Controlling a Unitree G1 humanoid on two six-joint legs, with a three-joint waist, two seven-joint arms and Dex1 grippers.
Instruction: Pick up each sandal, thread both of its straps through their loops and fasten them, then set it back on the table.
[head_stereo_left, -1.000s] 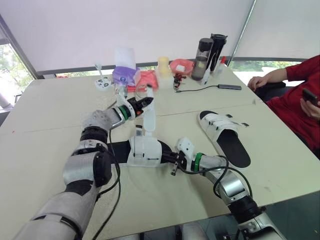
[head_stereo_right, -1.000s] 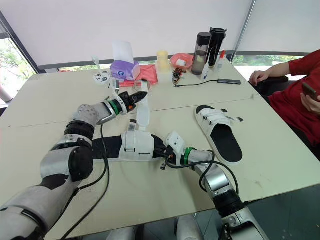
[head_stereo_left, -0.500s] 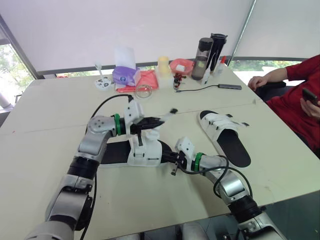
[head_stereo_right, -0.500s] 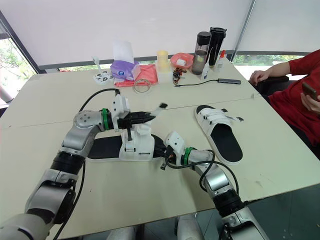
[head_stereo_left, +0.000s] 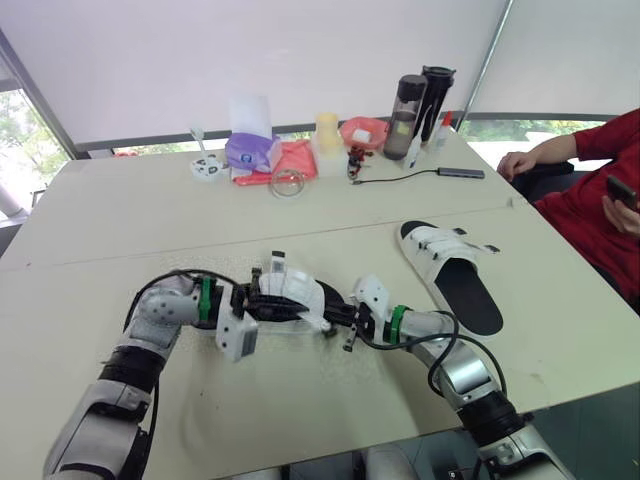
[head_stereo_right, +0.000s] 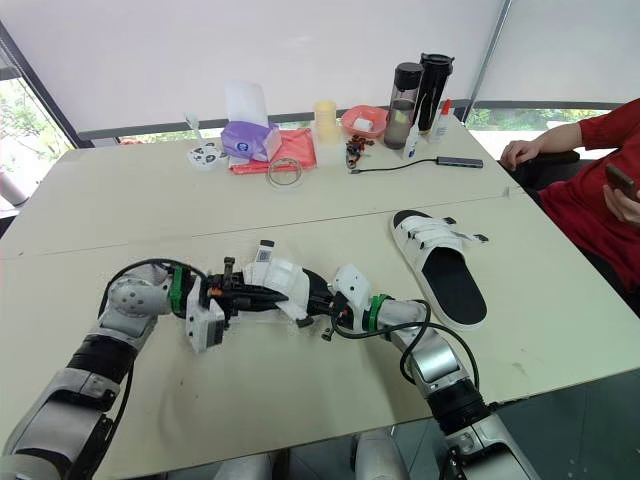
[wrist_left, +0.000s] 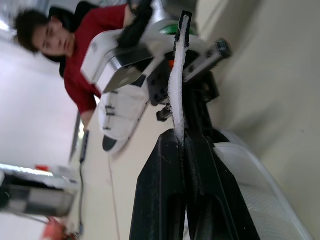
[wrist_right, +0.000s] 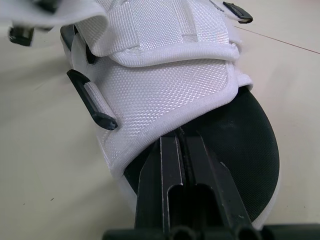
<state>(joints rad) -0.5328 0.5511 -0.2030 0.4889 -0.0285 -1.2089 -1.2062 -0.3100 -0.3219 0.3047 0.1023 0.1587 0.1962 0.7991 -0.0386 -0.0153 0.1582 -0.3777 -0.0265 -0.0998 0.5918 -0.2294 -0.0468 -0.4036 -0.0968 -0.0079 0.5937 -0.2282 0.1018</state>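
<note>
Two sandals on the table (head_stereo_left: 120, 200): centre-frame sandal (head_stereo_left: 300, 290) has left gripper (wrist_left: 181, 137) pinched on its white strap (wrist_left: 176, 85), right gripper (wrist_right: 182, 137) resting shut on its footbed; second sandal (head_stereo_left: 450, 270) lies right. Pink bowl (head_stereo_left: 378, 127), top centre, holds something white.

The sandal (wrist_right: 170, 85) has woven cloth straps, matt black footbed.

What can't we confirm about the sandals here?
Eye views: whether the strap is through its loop; the left gripper covers that part of the near sandal.
Right wrist view: far end of the near sandal, cut off by the picture edge.
Eye views: fastenings on the far sandal, too small.
</note>
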